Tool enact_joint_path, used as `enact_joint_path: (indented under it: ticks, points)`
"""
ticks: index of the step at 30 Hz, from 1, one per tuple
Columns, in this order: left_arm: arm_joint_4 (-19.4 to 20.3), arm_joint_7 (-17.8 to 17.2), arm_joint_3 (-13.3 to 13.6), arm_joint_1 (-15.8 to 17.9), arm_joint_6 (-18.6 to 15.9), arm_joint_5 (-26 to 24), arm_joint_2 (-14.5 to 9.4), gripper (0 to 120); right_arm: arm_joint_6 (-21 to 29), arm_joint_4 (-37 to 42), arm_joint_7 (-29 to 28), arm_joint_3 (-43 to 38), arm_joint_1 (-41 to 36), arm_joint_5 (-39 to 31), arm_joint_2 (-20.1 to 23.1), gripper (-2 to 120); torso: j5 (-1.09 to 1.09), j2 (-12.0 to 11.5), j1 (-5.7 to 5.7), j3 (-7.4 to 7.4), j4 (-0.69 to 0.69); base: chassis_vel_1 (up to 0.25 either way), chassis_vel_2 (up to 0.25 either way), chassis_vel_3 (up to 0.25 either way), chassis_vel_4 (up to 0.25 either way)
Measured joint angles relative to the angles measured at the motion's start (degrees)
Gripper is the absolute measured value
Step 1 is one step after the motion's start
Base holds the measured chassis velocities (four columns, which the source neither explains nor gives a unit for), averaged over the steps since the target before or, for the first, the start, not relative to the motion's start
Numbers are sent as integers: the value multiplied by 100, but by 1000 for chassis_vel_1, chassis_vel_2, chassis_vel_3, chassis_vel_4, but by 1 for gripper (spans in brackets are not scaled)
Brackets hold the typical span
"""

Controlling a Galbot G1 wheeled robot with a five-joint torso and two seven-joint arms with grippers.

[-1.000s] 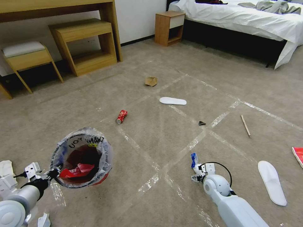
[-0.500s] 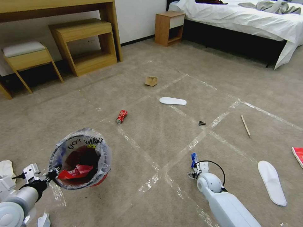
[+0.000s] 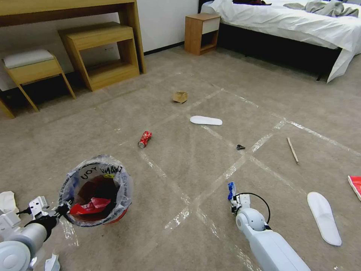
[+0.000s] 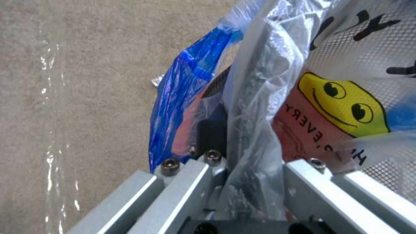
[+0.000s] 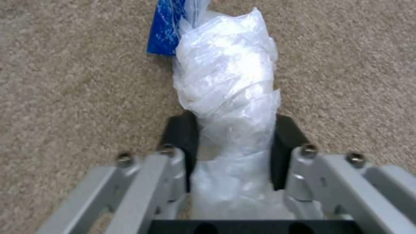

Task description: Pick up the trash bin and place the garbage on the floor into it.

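Note:
The red trash bin (image 3: 119, 215), lined with a clear lettered bag, hangs low over the floor (image 3: 180, 165) at the near left. My left gripper (image 3: 65, 207) is shut on its rim and bag (image 4: 260, 107). A red wrapper lies inside. My right gripper (image 3: 234, 198) is down at the carpet, its pads (image 5: 181, 139) pressed on a crumpled clear plastic wad (image 5: 229, 81) with a blue end (image 3: 230, 190). More garbage lies around: a crushed red can (image 3: 144, 139), two white slippers (image 3: 205, 120) (image 3: 324, 217), a cardboard box (image 3: 180, 96), a wooden stick (image 3: 292, 149), a red wrapper (image 3: 355, 186) and white paper (image 3: 6, 201).
A wooden desk with a low shelf unit (image 3: 101, 52) and a padded stool (image 3: 32, 67) line the far left wall. A nightstand (image 3: 202, 32) and a bed (image 3: 293, 26) stand at the far right. A small dark scrap (image 3: 240, 147) lies mid-floor.
The bin has sunk slightly and drifted left with my left gripper. My right arm shifted left, then edged forward toward the blue-ended plastic, which stayed in place.

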State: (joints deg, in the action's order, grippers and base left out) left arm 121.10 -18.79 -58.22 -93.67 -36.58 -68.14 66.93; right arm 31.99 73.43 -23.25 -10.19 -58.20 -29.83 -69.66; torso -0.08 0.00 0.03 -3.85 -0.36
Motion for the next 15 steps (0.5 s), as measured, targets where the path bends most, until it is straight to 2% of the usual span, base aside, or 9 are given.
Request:
enact_joint_path:
  ticks: [3,5,6,8,10,12,13,15]
  points:
    - [-14,0,5,12,0,1,-8,0,-76,8,53,-9,-33,29,19,20,1,0,0,0,1,0,0,0,0]
    - [-23,0,6,20,0,1,-19,0,-237,74,128,-19,-89,11,73,11,1,0,0,0,1,0,0,0,0]
    - [-23,0,6,20,0,1,-19,0,-237,74,128,-19,-89,11,73,11,1,0,0,0,1,0,0,0,0]
    - [-23,0,6,28,0,1,-25,0,-488,272,233,-51,-186,-116,171,1,1,0,0,0,0,0,0,0,0]
    - [-21,-2,6,29,0,1,-26,0,-652,400,318,-74,-244,-201,234,0,1,0,0,0,1,0,0,0,0]
    - [9,-13,6,30,0,-2,-28,0,-1062,703,604,-145,-379,-355,406,0,0,0,0,0,0,0,0,0,0]
    - [9,-13,6,30,0,-2,-28,0,-1062,703,604,-145,-379,-355,406,0,0,0,0,0,0,0,0,0,0]
    - [61,-29,5,23,-5,-17,-32,0,-1657,1070,916,-211,-498,-442,633,0,1,0,0,0,-1,0,0,0,0]
